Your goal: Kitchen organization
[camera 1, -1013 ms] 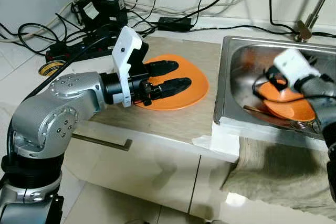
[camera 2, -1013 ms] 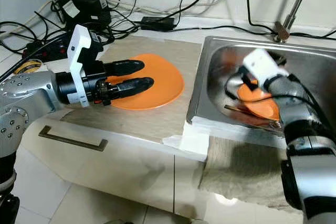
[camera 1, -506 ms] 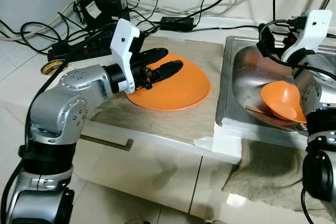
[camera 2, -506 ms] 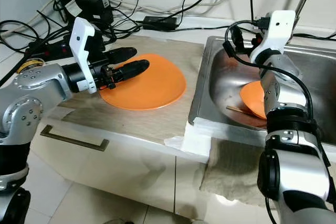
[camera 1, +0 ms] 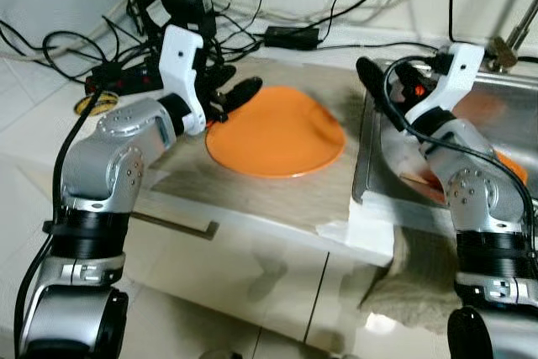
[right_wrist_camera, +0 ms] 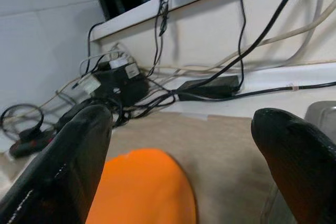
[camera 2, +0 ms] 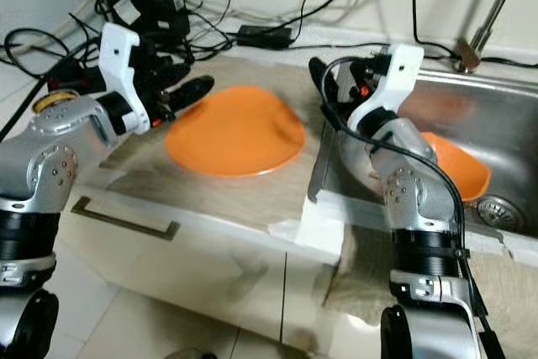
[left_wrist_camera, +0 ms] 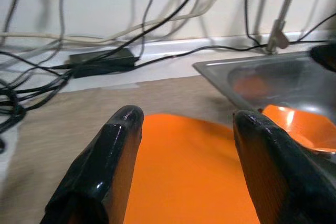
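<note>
An orange plate (camera 1: 276, 132) lies flat on the beige mat (camera 1: 252, 187) left of the sink (camera 2: 513, 115). My left gripper (camera 1: 239, 92) is open at the plate's rear left rim, its fingers well above it with nothing between them; the left wrist view looks across the plate (left_wrist_camera: 189, 171) between the fingers (left_wrist_camera: 118, 150). An orange bowl (camera 2: 458, 166) rests in the sink. My right gripper (camera 2: 332, 69) hovers open and empty over the sink's left edge, pointing towards the plate (right_wrist_camera: 142, 187).
Power strips, adapters and many cables (camera 1: 176, 14) crowd the back of the counter. A tape roll (camera 1: 84, 105) lies at the far left. The faucet (camera 2: 483, 14) rises behind the sink. A cloth (camera 1: 420, 283) hangs over the counter front, beside a white pad (camera 1: 361, 229).
My right gripper has left the sink and swung left over its edge, leaving the bowl inside. My left gripper has drawn back to the plate's rear left rim. The camera has shifted.
</note>
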### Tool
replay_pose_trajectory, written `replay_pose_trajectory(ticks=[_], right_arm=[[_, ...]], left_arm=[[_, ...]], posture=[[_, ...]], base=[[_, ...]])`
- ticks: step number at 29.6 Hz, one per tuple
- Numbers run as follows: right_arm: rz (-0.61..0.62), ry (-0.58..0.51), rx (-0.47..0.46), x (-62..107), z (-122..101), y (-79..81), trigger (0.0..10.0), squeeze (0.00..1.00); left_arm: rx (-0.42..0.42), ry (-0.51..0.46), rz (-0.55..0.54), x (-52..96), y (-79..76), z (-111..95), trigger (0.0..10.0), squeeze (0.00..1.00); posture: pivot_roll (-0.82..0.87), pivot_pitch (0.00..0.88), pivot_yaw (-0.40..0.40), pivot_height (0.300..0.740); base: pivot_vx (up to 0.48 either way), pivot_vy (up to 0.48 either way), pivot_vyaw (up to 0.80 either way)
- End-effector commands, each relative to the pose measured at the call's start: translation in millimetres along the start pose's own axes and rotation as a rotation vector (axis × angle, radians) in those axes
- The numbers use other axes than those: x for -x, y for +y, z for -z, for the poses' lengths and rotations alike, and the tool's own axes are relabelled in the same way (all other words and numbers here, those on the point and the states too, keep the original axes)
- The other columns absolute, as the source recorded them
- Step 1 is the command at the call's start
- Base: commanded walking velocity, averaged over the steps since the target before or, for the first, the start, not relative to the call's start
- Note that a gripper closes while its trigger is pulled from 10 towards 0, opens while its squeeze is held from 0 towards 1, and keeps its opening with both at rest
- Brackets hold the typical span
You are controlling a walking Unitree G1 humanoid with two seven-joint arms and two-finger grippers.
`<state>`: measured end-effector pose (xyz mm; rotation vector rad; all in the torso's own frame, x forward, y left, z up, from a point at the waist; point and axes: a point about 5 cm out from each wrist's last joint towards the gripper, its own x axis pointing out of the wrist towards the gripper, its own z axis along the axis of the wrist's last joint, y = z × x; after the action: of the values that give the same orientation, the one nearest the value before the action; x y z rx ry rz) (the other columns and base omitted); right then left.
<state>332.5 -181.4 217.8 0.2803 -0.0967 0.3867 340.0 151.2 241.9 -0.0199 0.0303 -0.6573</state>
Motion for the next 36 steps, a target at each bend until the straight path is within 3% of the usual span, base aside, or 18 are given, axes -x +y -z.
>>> replay_pose_trajectory(ticks=[1,6,15,29,36], right_arm=[[-0.028,0.008,0.014,5.8,-6,3.7,10.0,0.0],[-0.097,0.093,0.083,26.0,-5,5.4,10.0,0.0],[-0.174,0.247,0.176,43.0,26,13.3,10.0,0.0],[-0.184,0.279,0.193,45.6,24,11.7,10.0,0.0],[-0.165,0.283,0.204,46.4,27,10.0,10.0,0.0]], left_arm=[[-0.004,0.001,-0.049,5.7,10.2,2,10.0,0.0],[-0.003,0.018,-0.088,10.2,18.7,9,10.0,0.0],[0.011,0.015,-0.103,9.8,17.2,15,10.0,0.0],[0.043,0.037,0.0,8.6,2.1,21,10.0,0.0],[0.14,0.022,-0.045,7.1,-5.4,30,10.0,0.0]], posture=[[-0.06,0.0,0.069,0.74],[-0.07,0.0,0.065,0.74],[-0.07,0.0,0.056,0.74],[-0.09,0.0,0.046,0.74],[-0.08,0.0,0.032,0.74]], base=[[0.0,0.0,0.0],[0.0,0.0,0.0],[0.0,0.0,0.0],[0.0,0.0,0.0],[0.0,0.0,0.0]])
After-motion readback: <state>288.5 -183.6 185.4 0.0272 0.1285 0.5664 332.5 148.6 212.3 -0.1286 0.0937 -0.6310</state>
